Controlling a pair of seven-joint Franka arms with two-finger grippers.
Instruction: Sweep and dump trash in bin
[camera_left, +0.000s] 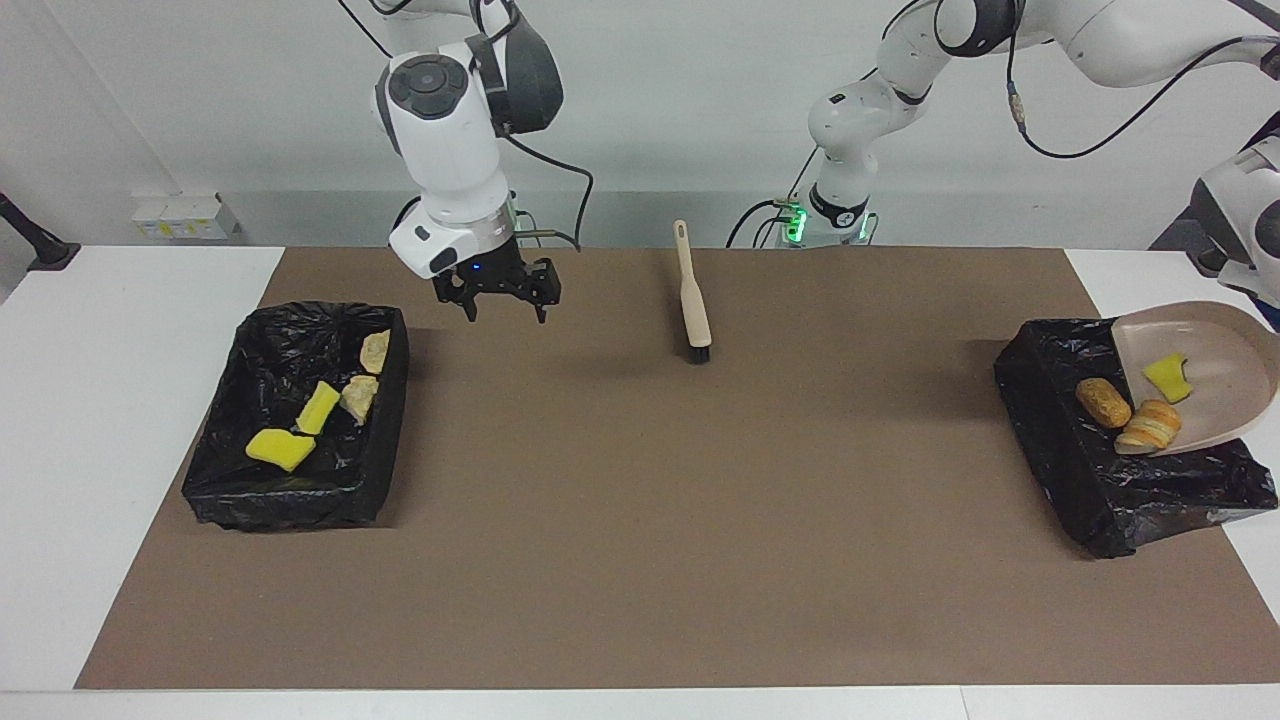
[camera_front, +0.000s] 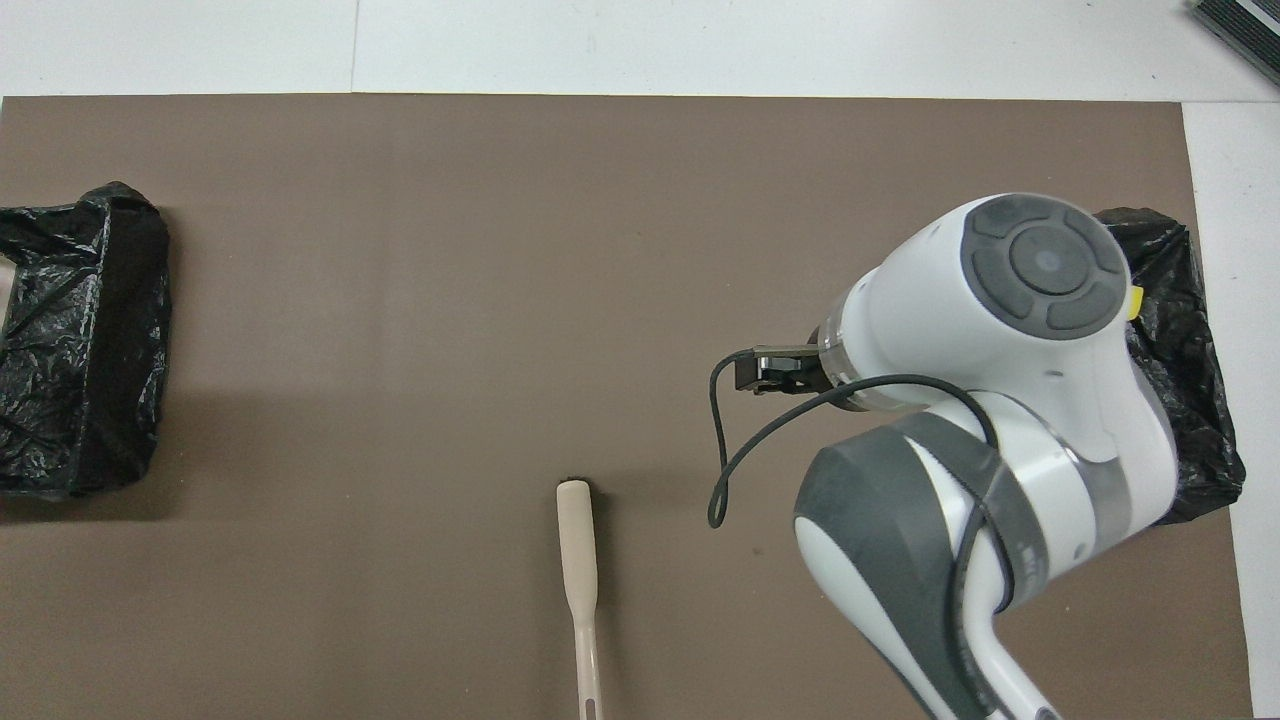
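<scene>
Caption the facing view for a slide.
Tilted dustpan tips trash into the bin; right claw hangs open; brush lies flat.

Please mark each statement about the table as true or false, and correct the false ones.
1. The brush lies on the mat, and no gripper holds it. True.
2. The dustpan is empty. False: a yellow piece lies on it, and it is tilted over the bin at the left arm's end.
3. The right gripper is open, over the mat. True.
4. The bin at the right arm's end holds only yellow pieces. False: it also holds two pale bread bits.
</scene>
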